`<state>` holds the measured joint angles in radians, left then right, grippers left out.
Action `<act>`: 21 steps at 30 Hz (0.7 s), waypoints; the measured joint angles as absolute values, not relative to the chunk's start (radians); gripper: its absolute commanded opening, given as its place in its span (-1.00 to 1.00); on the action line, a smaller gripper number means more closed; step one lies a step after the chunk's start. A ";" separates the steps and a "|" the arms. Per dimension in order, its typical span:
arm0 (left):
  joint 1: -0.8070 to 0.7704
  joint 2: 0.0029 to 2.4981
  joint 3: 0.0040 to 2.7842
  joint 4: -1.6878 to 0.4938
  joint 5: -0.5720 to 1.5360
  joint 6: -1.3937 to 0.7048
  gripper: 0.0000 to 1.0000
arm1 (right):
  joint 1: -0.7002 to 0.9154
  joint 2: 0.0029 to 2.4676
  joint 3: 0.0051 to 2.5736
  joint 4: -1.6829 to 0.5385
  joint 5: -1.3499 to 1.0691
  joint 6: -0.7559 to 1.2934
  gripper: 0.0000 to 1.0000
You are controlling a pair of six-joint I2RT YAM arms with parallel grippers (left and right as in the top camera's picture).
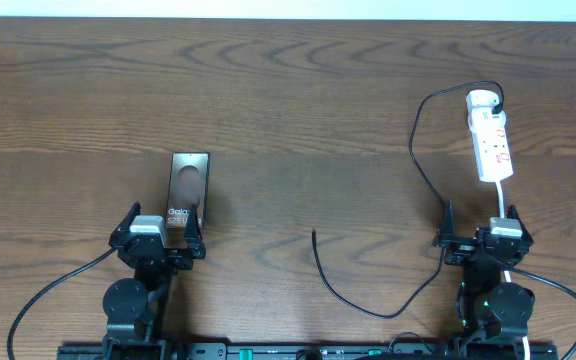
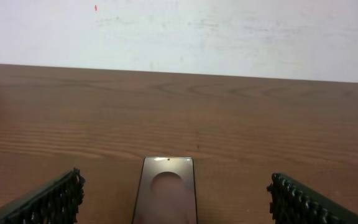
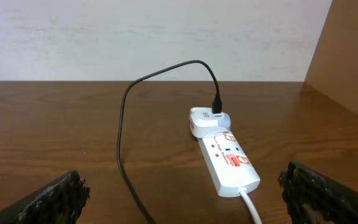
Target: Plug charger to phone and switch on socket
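Note:
The phone [image 1: 189,185] lies flat on the table at left, its lettered end toward my left gripper [image 1: 161,232], which is open and empty just short of it; the phone also shows in the left wrist view [image 2: 165,196] between the fingers. The white socket strip [image 1: 490,140] lies at right, far of my right gripper [image 1: 479,236], which is open and empty. The black charger cable [image 1: 418,150] runs from a white adapter on the strip's far end [image 3: 207,119] in a long loop to a loose tip [image 1: 314,234] mid-table. The strip shows in the right wrist view [image 3: 230,163].
The strip's white cord [image 3: 251,206] runs back toward the right arm. The charger cable [image 3: 120,134] crosses the table left of the strip. A brown panel [image 3: 347,56] stands at far right in the right wrist view.

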<state>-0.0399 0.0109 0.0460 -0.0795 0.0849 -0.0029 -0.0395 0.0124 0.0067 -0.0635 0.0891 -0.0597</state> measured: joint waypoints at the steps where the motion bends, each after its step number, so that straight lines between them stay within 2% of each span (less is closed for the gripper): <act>1: -0.040 0.011 0.044 -0.076 0.086 -0.003 0.88 | -0.039 0.012 0.007 -0.063 0.089 -0.059 0.99; 14: -0.040 0.011 0.037 -0.041 0.099 -0.046 0.89 | -0.039 0.012 0.007 -0.064 0.089 -0.059 0.98; 21: -0.040 0.081 0.131 -0.051 0.099 -0.052 0.88 | -0.039 0.012 0.007 -0.064 0.089 -0.060 0.98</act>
